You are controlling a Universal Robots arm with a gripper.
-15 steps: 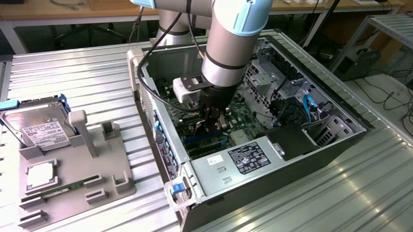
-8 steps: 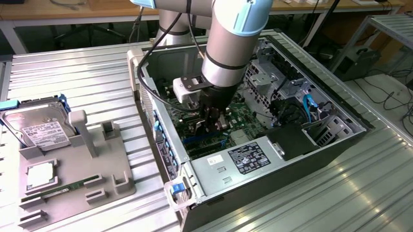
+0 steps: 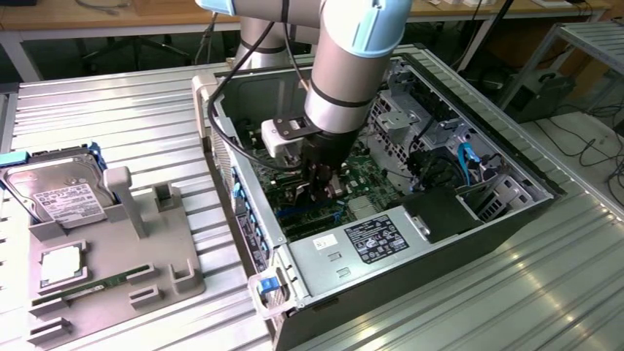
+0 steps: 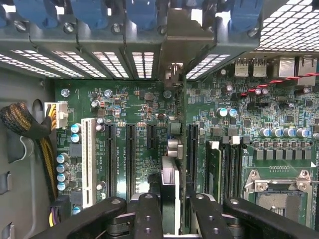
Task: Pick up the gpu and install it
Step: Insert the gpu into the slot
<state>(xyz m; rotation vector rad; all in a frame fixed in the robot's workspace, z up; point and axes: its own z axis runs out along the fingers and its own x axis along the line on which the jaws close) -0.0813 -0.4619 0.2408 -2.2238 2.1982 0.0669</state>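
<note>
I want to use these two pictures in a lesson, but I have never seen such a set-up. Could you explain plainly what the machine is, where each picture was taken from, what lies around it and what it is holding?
The machine is a robot arm with a gripper at its tip. It reaches down into an open computer case lying on a ribbed metal table.

The exterior view looks at the whole scene from above. The wrist view comes from a camera on the arm, looking past the black fingers at the green motherboard with its rows of slots.

The fingers are shut on the gpu, a thin card seen edge-on, standing upright over the slots, with its metal bracket at the case's back wall.

On the exterior view's left, a grey holder carries a hard drive, a processor chip and a memory stick.
</note>
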